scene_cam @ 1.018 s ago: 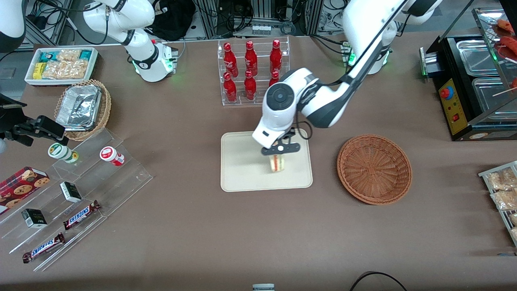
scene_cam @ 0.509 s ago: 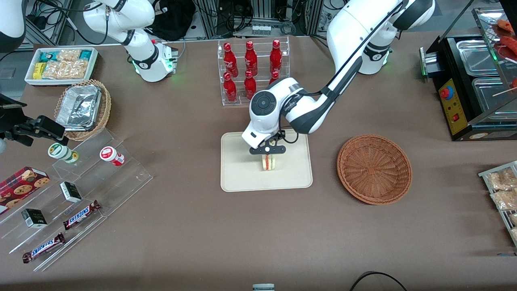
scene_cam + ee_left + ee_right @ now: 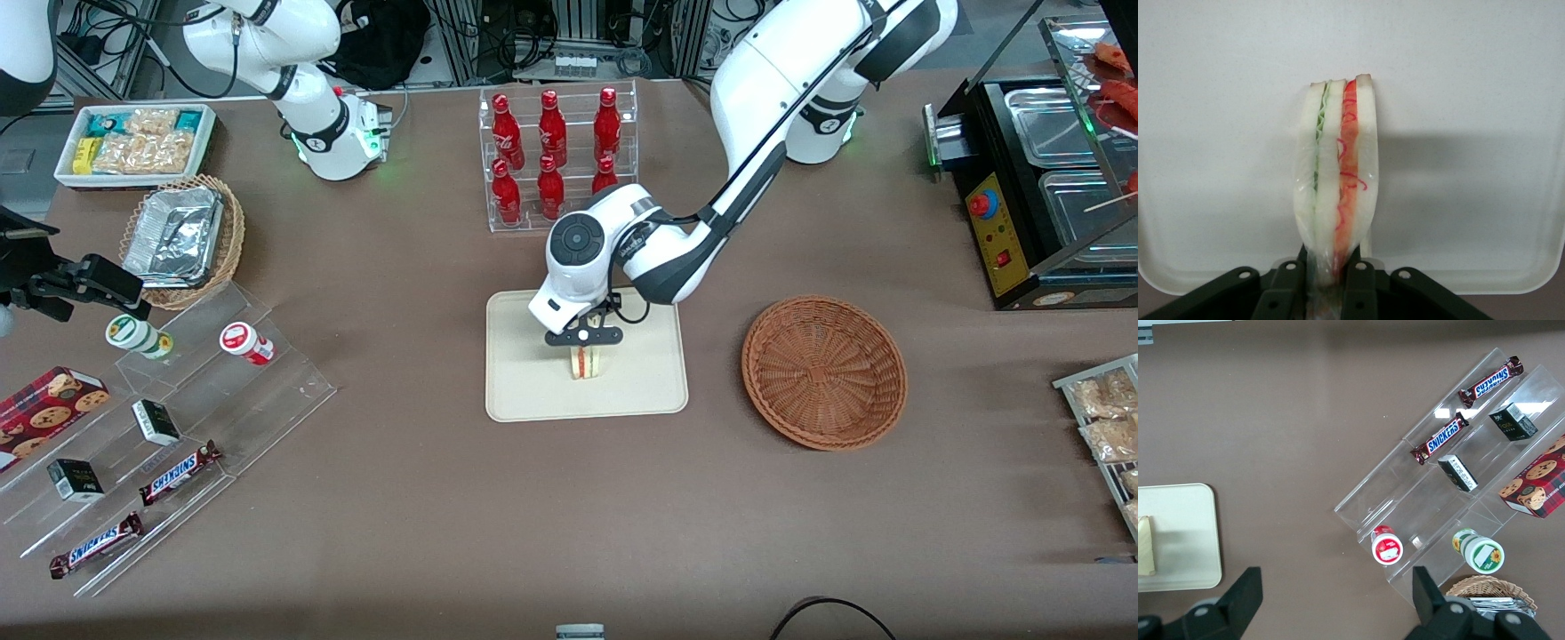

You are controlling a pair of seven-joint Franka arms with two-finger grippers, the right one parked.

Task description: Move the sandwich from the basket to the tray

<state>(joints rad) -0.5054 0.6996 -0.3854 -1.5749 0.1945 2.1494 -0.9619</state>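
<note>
A brown bench (image 3: 569, 498) is backed by cable-strewn racks. Only the front view takes in the basket (image 3: 824, 371), well apart at 3 o'clock of the tray (image 3: 524, 391). In the wrist view the sandwich (image 3: 1336, 183) is seen clamped edge-on by the claw (image 3: 1331, 283), whose fingers (image 3: 1286, 290) are closed tightly on it, over the tray's middle.

Brown desk (image 3: 427, 516) carries the cream tray (image 3: 524, 391) at centre and the reddish-brown basket (image 3: 824, 371) beside it toward the working arm's end, well apart. An acrylic rack of red bottles (image 3: 556, 156) stands farther from the front camera than the tray. A tan wicker basket (image 3: 233, 240), white snack bin (image 3: 133, 144) and clear stepped display (image 3: 222, 400) occupy the parked arm's end. The hand (image 3: 583, 353) sits over the tray, closed on the sandwich (image 3: 584, 363).
</note>
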